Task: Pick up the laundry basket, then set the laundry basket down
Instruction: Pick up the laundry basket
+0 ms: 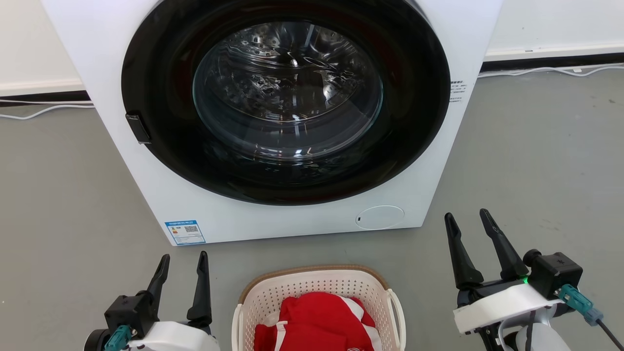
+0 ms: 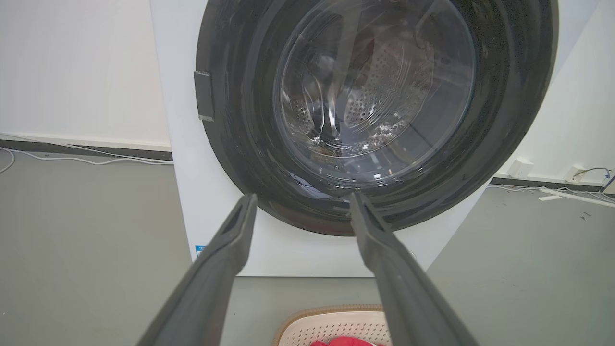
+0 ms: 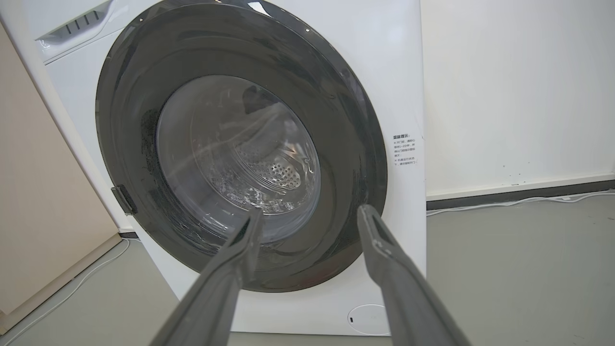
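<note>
laundry basket (image 1: 273, 292) on grey floor (image 1: 536, 170), bottom centre, red-and-white garment (image 1: 317, 321) inside | left gripper (image 1: 184, 255) just left of it, jaws wide, empty | right gripper (image 1: 465, 213) off to its right, jaws wide, empty | washing machine (image 1: 292, 219) behind, door shut

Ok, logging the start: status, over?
Left gripper, right gripper open, empty. Cream-white perforated plastic laundry basket on grey floor between them, red cloth inside. White washing machine behind, not touching.
</note>
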